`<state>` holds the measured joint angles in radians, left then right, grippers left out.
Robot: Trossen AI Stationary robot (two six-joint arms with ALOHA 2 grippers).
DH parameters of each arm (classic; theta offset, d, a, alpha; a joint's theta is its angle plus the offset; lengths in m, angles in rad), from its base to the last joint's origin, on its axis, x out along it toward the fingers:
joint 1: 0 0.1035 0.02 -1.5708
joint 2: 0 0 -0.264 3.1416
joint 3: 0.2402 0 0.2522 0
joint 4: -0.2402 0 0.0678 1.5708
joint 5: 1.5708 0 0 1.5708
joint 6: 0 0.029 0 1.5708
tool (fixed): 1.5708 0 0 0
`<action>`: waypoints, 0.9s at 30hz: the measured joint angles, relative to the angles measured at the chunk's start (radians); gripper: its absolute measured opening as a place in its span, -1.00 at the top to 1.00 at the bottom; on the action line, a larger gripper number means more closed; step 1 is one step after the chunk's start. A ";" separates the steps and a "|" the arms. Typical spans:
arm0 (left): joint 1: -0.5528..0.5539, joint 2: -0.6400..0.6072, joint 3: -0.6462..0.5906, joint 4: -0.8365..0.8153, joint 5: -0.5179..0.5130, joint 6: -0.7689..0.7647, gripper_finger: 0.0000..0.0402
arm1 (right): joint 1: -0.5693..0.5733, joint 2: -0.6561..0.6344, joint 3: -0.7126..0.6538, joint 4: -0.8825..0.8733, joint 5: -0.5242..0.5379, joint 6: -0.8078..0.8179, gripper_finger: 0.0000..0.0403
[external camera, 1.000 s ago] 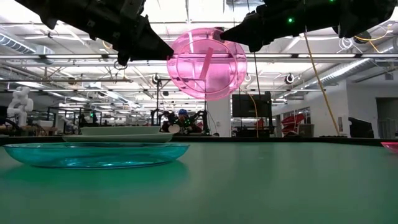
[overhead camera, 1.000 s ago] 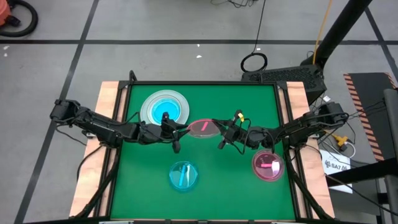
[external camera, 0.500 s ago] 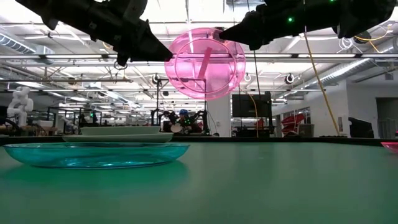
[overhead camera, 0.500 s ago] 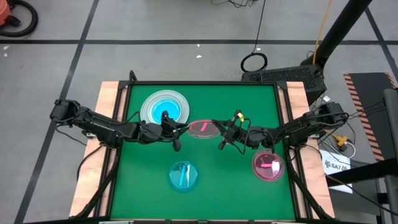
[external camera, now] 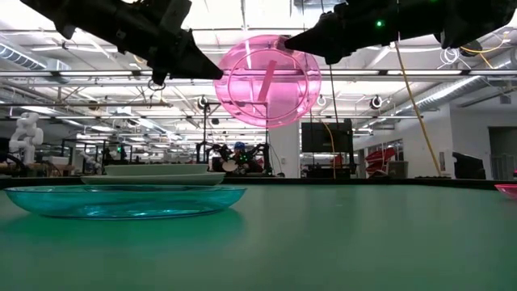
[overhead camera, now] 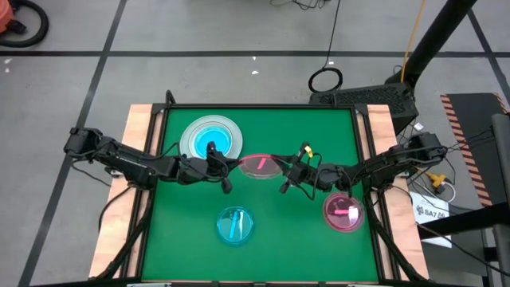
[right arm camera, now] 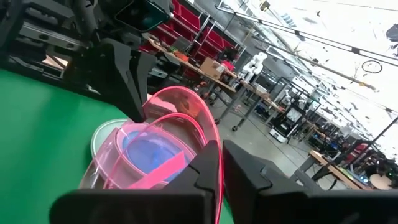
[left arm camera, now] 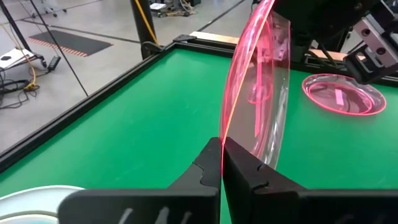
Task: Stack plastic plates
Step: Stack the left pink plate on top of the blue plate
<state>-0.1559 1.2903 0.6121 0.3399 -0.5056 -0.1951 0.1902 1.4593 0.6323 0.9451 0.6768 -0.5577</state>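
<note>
A translucent pink plate (overhead camera: pixel 260 165) (external camera: pixel 266 81) hangs in the air over the table's middle, tipped steeply on edge, between my two grippers. My left gripper (overhead camera: pixel 237 164) (left arm camera: pixel 222 144) is shut on its left rim. My right gripper (overhead camera: pixel 280 165) (right arm camera: pixel 221 147) is shut on its right rim. A stack of larger pale plates with a cyan one on top (overhead camera: pixel 211 137) (external camera: pixel 153 174) rests on the table's far left part. A lone cyan plate (overhead camera: pixel 236 225) (external camera: pixel 125 200) lies near the near edge. A second pink plate (overhead camera: pixel 343 212) lies at the right. My left gripper pinches the pink plate's rim (left arm camera: pixel 225 127) between its two fingers, coming from the table's left, tilted somewhat downward. The plate is lifted clear and stands nearly on edge. My right gripper pinches the opposite rim (right arm camera: pixel 214 134) between its two fingers, coming from the table's right, about level. The plate is clear of the table.
The green table top (overhead camera: pixel 279 239) has raised wooden side rails (overhead camera: pixel 135 135). Bare green surface lies under the held plate and between the lone cyan plate and the second pink plate. The room behind the table shows benches and other robots.
</note>
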 joint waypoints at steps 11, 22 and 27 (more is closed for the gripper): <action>-0.001 0.000 0.000 0.023 0.005 -0.012 0.98 | 0.000 0.000 0.000 0.002 0.002 0.040 0.69; 0.000 -0.008 0.000 0.022 -0.046 -0.045 0.98 | 0.000 0.000 0.000 0.018 0.037 0.049 0.32; 0.025 -0.027 0.000 -0.016 -0.069 -0.062 0.98 | -0.001 0.001 0.000 0.053 0.069 0.048 0.22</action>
<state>-0.1312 1.2636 0.6121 0.3241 -0.5750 -0.2575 0.1894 1.4601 0.6323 0.9979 0.7462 -0.5098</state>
